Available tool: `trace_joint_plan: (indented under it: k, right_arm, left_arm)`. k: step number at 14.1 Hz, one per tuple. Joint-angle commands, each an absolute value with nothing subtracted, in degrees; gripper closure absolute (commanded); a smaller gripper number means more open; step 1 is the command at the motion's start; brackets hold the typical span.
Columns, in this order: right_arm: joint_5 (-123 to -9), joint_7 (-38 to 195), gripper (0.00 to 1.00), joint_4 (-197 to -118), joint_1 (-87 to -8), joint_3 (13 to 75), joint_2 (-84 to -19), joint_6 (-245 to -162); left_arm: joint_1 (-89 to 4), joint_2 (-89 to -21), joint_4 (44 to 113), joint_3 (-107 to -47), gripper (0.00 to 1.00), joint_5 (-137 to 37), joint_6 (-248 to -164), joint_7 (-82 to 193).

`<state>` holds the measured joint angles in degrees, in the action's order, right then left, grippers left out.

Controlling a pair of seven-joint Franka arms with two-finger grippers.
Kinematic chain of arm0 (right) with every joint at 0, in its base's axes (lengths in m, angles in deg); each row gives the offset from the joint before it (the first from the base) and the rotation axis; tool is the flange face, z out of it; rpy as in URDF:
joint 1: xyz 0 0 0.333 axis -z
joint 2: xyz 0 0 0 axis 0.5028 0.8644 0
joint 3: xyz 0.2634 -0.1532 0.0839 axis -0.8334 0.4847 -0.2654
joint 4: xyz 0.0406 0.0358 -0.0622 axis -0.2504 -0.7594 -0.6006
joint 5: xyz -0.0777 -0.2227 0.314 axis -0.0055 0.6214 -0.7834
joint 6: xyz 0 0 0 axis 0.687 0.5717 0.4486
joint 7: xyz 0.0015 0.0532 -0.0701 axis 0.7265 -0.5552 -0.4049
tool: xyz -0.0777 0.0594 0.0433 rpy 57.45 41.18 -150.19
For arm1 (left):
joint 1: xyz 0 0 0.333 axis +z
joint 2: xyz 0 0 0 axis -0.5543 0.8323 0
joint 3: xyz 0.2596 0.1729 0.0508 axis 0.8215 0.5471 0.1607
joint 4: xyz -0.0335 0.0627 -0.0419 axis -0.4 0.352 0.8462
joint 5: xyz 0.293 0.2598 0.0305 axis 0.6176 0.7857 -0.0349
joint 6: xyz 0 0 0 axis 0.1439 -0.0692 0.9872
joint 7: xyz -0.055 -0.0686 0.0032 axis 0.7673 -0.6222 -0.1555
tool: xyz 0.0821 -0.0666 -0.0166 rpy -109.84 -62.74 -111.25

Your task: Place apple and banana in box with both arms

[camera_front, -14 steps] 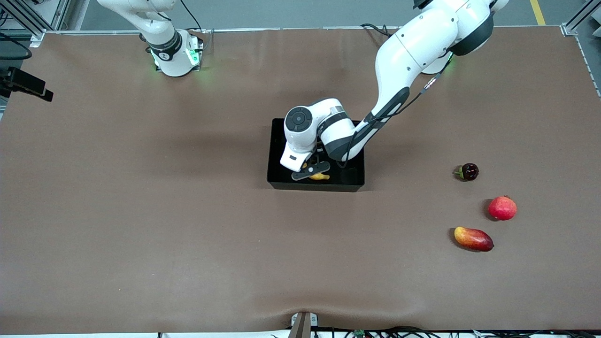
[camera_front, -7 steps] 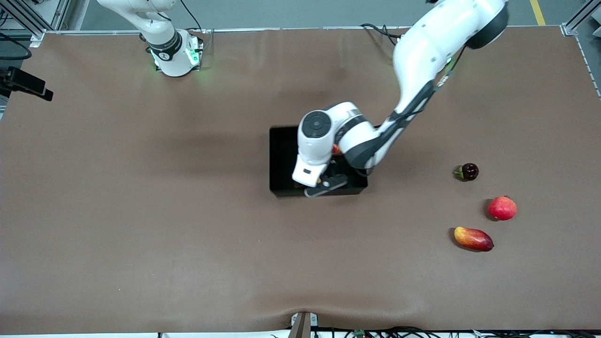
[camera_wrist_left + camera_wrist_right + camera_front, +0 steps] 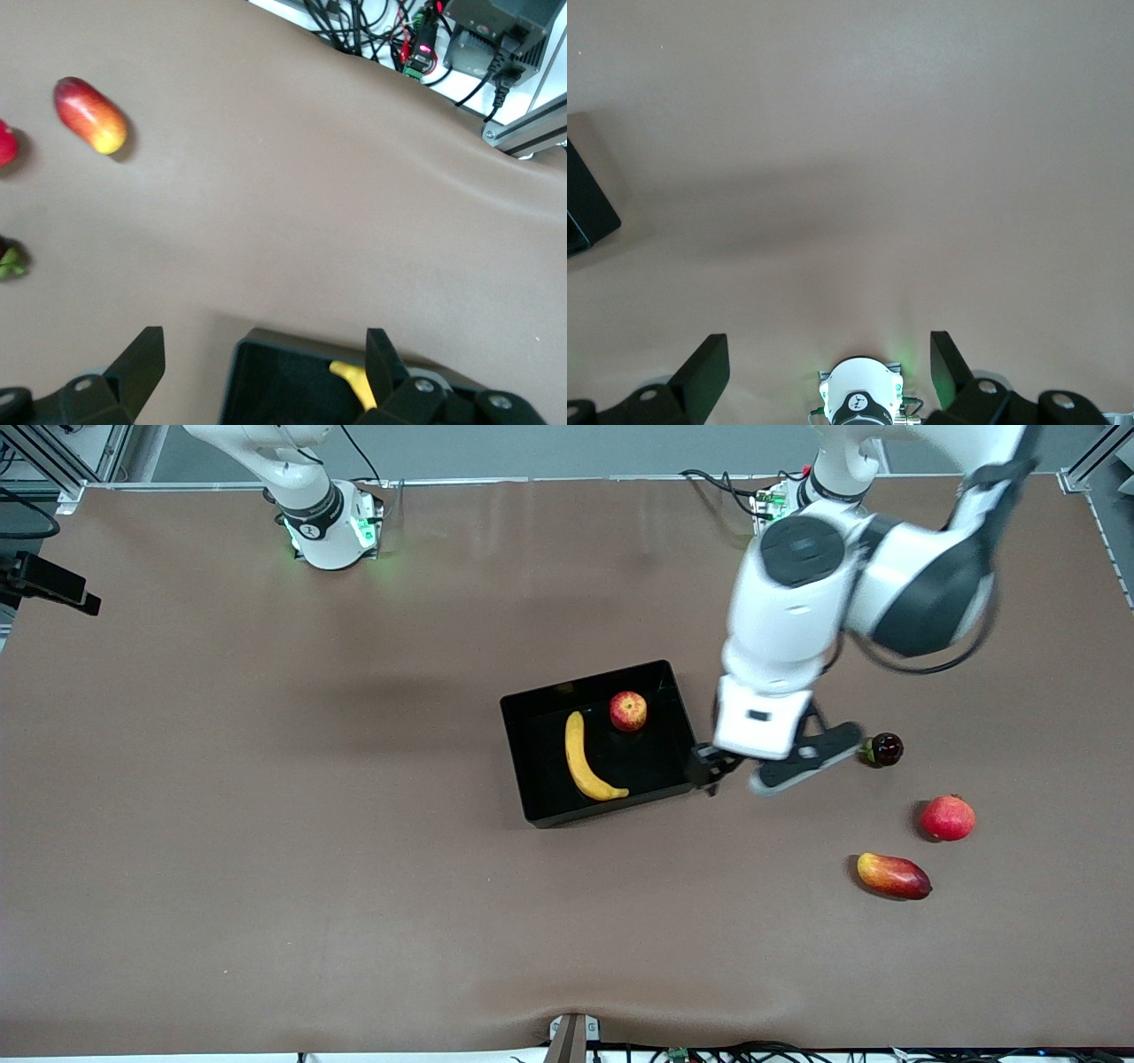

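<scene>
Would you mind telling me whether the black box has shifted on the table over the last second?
Yes. The box has turned: its edges, formerly square to the table edge, now sit slanted, with the banana and apple inside.

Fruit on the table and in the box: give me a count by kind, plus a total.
Banana, in the box: 1
Apple, in the box: 1
Mango, on the table: 1
Plain red round fruit, on the table: 1
Small dark fruit, on the table by the left gripper: 1
Total: 5
</scene>
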<state>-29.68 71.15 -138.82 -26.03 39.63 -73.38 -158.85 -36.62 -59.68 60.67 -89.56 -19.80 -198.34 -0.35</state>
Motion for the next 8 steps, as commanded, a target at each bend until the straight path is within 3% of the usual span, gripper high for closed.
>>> trace_joint_plan:
  k: [1,8]
  right_arm:
    - [-30.47,71.82,0.0,-140.12,-24.56,38.79,-74.87,-158.66]
    - [-30.47,71.74,0.0,-140.12,-24.12,38.79,-74.79,-158.66]
  left_arm:
    - [-29.73,-64.83,63.06,-89.87,0.0,-24.84,-193.81,10.3]
    - [-15.13,-75.02,63.5,-89.7,0.0,-29.05,-179.64,38.98]
